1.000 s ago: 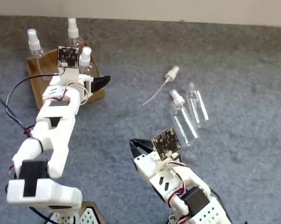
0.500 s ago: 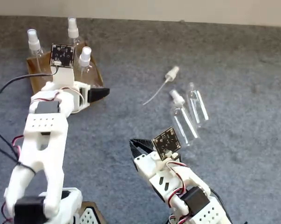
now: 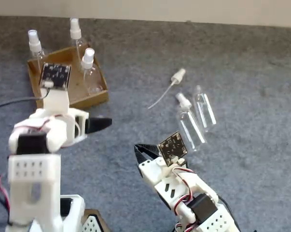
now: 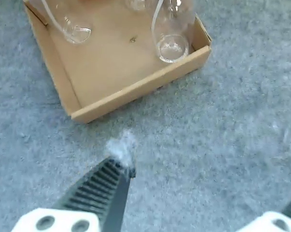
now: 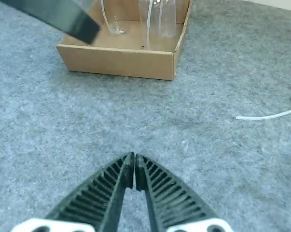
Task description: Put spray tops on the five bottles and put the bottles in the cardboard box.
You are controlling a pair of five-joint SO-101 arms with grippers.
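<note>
Nearest, on the grey carpet (image 3: 261,159) that covers the whole work surface, the right gripper (image 5: 134,170) is seen above bare carpet with its ribbed jaws pressed together and nothing held between them. Just beyond it and to its left, the left gripper (image 3: 98,124) is held above bare carpet a little short of the box, its jaws spread wide apart and nothing gripped. Further out on the right side, two clear bottles are found lying on their sides next to each other: the capped bottle (image 3: 189,124), already fitted with a white spray top, and the open bottle (image 3: 204,110), on which no top is seen. A little past them the loose spray top (image 3: 177,76) is laid on the carpet, its thin tube trailing back towards the arms. At the far left the cardboard box (image 3: 90,100) is set flat on the carpet, and three capped bottles are stood upright inside it: the front bottle (image 3: 89,67), the left bottle (image 3: 35,44) and the rear bottle (image 3: 76,33). Behind everything the carpet is met by a pale wall (image 3: 145,7).
</note>
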